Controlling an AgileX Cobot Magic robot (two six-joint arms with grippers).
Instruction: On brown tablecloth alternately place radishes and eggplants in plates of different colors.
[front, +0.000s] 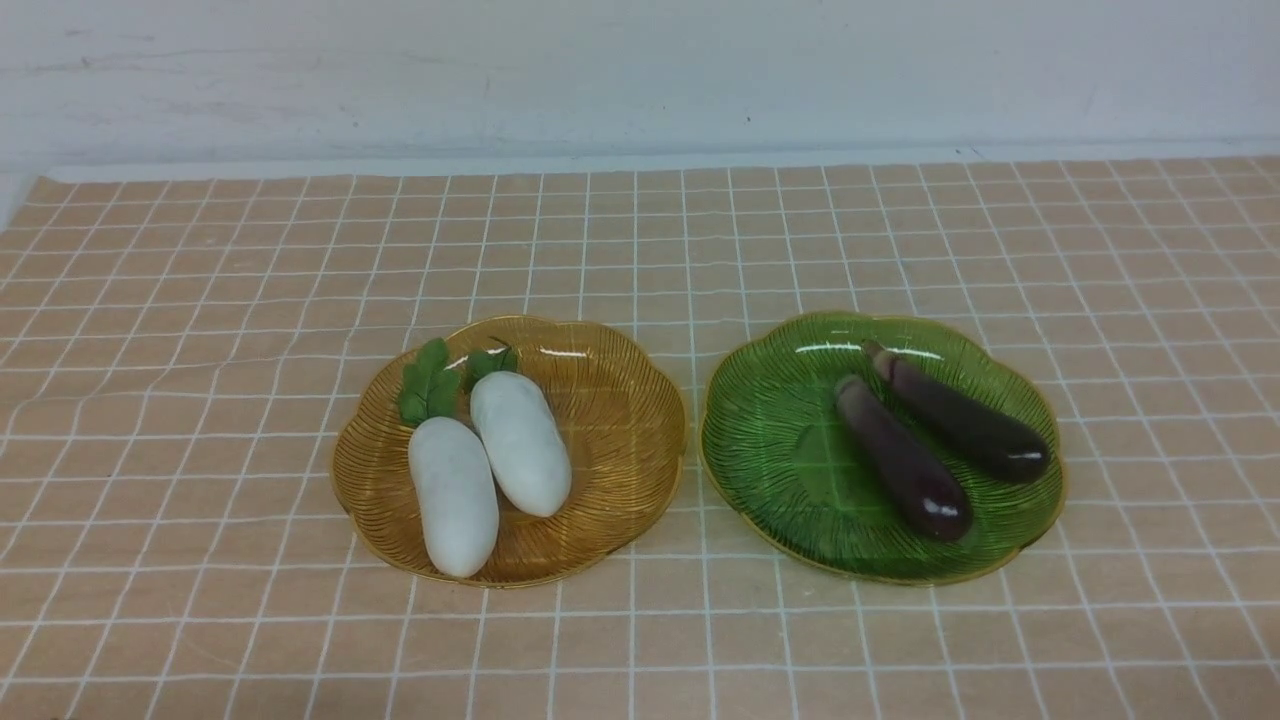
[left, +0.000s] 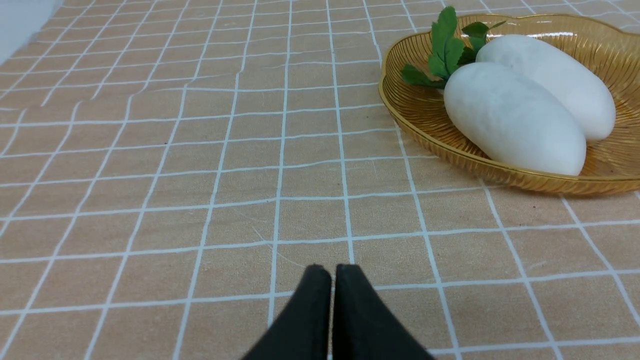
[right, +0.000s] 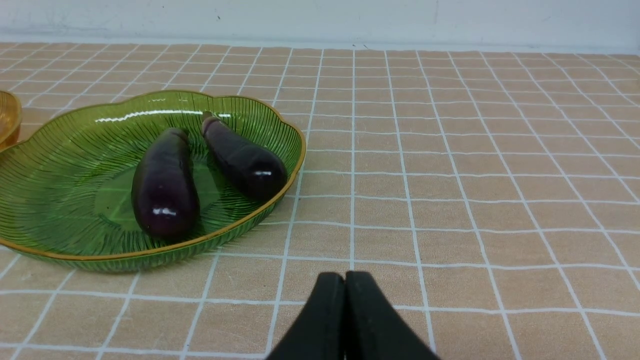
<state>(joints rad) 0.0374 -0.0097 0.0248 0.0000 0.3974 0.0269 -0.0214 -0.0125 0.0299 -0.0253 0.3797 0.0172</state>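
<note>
Both grippers, left (left: 332, 272) and right (right: 345, 280), are pinched together, empty; radishes (front: 487, 467) are kept in the amber plate (front: 620, 400), eggplants (front: 935, 440) in the green plate (front: 770, 440).

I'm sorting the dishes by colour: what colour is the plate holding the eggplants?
Green, with a gold rim: the green plate shows best in the right wrist view.

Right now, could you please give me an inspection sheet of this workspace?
Surface: brown tablecloth with white grid, slightly wrinkled on the robot's left.
Job's things: two radishes side by side in the amber plate; two eggplants side by side in the green plate.
Clutter: nothing seen.
Grippers: left tool shut, empty, over bare cloth; right tool shut, empty, over bare cloth.
Cables: nothing seen.
Surroundings: pale wall behind the table.
</note>
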